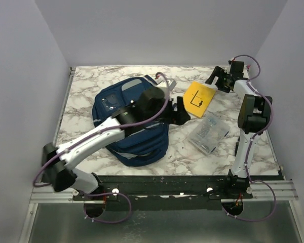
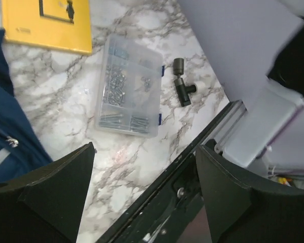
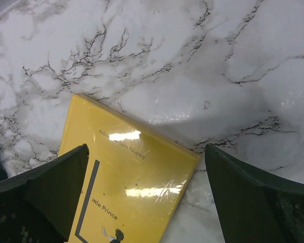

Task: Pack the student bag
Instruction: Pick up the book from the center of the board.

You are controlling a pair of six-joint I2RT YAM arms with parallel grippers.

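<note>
On the marble table [image 1: 91,86] the bag [image 1: 144,144] lies top toward 12 o'clock, just at 9 o'clock from the nearer left gripper [image 2: 144,149], fingers apart and empty, while the right gripper [image 3: 147,152], also wide apart, hangs over the book [image 1: 200,98] at 1 o'clock.
</note>
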